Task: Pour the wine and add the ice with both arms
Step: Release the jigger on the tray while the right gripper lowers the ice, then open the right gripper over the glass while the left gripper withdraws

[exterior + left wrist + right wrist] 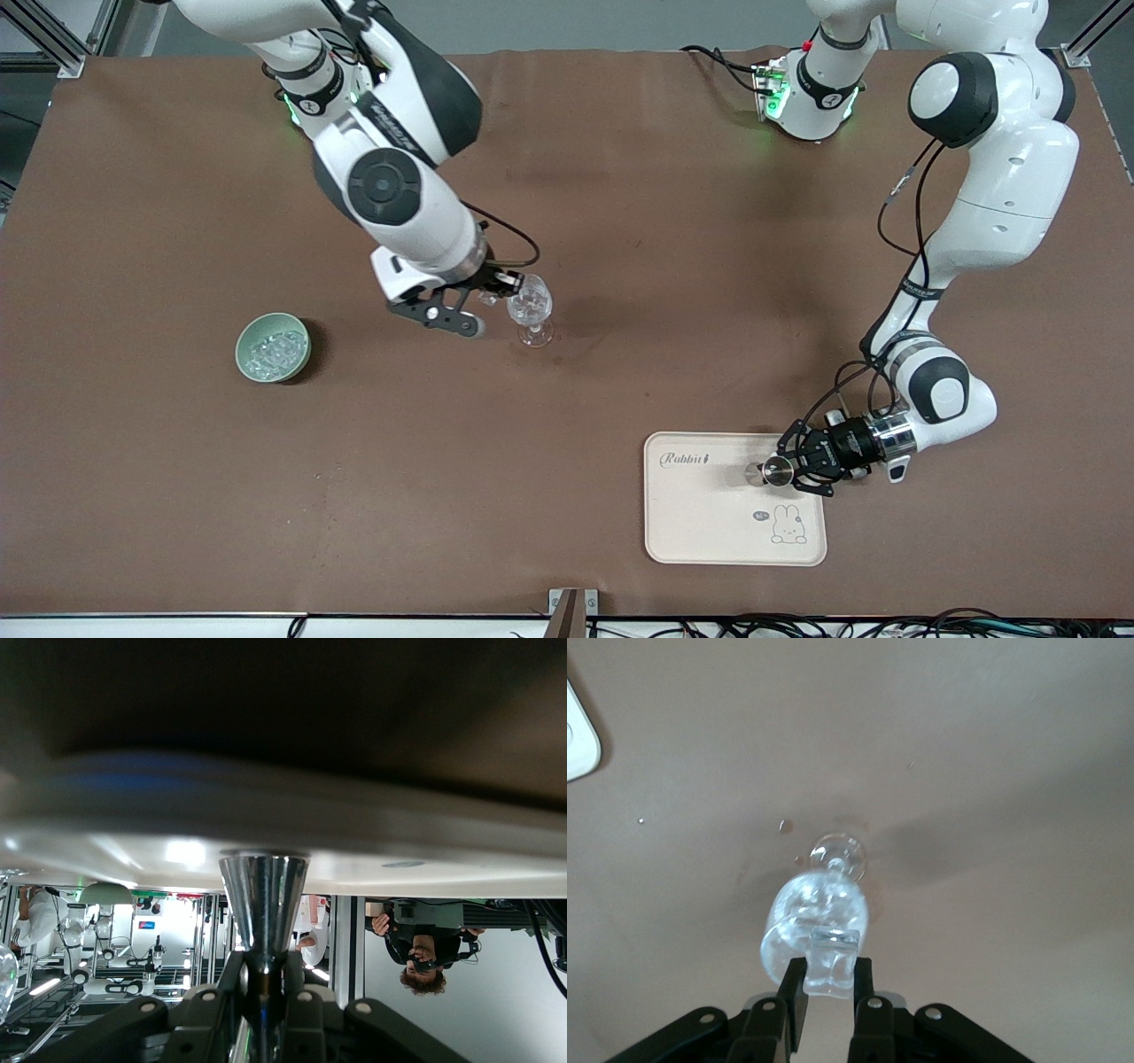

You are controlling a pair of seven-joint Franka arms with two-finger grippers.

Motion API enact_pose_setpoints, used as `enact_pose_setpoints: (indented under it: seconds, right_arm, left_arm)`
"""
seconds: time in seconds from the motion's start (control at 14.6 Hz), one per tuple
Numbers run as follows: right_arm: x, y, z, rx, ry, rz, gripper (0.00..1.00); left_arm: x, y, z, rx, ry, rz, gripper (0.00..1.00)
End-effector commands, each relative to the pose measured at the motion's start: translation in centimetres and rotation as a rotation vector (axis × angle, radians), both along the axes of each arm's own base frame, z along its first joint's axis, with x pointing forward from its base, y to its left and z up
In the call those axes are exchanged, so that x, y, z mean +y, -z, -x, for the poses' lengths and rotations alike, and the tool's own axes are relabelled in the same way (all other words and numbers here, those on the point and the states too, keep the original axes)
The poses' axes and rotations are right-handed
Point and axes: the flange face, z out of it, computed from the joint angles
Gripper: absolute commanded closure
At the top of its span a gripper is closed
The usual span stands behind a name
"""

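The cream tray (pixel 709 532) lies nearest the camera. On it, the left gripper (pixel 791 471) pinches a steel jigger (pixel 779 472). Toward the right arm's end, farther from the camera than the tray, stands a stemmed glass (pixel 531 307); beside its bowl the right gripper (pixel 828 992) pinches clear ice (pixel 831 961). A green bowl (pixel 273 347) holds glittering ice lumps.

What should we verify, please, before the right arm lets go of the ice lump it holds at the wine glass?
1. Right gripper shut on ice lump: ok.
2. Lump over the stemmed glass mouth: not yet, still beside it.
3. Glass upright on the table: ok.
4. More ice left in the green bowl: ok.
5. Left gripper apart from the glass, holding a metal cup on the tray: ok.
6. Wine in the glass: cannot tell.
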Motion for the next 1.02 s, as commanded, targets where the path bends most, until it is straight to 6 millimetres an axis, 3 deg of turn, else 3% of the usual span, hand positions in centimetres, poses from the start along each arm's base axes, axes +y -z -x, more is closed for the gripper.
enact_pose_setpoints:
  seconds: [0.0, 0.07, 0.14, 0.2, 0.34, 0.61, 0.75, 0.96]
  right_arm:
    - [2.2, 1.5, 1.0, 0.006, 0.041, 0.034, 0.99]
    - [2.5, 2.0, 1.2, 0.005, 0.055, 0.043, 0.99]
    - [3.0, 2.5, 1.7, 0.013, 0.051, 0.050, 0.99]
    - [3.1, 2.8, 2.0, 0.018, 0.047, 0.055, 0.99]
    - [3.4, 3.0, 2.5, 0.025, 0.047, 0.063, 0.98]
    - [3.8, 3.5, 3.1, 0.035, 0.041, 0.064, 0.98]
    - [4.1, 3.7, 3.3, 0.040, 0.037, 0.064, 0.97]
    - [4.4, 4.3, 3.4, 0.047, 0.033, 0.065, 0.95]
  left_arm:
    - [0.1, -0.2, -0.5, -0.022, -0.010, 0.020, 0.76]
    - [0.1, -0.1, -0.4, -0.016, -0.010, 0.021, 0.62]
    - [0.1, -0.1, -0.4, -0.018, -0.011, 0.022, 0.39]
    - [-0.3, -0.2, -0.4, -0.028, 0.002, 0.014, 0.00]
    - [0.6, -0.9, -0.6, -0.040, 0.002, -0.001, 0.00]
    - [7.5, -5.5, -0.9, -0.155, 0.197, -0.281, 0.00]
    - [9.3, -10.2, -1.0, -0.232, 0.380, -0.501, 0.00]
    - [10.0, -19.9, -0.9, -0.340, 0.610, -0.820, 0.00]
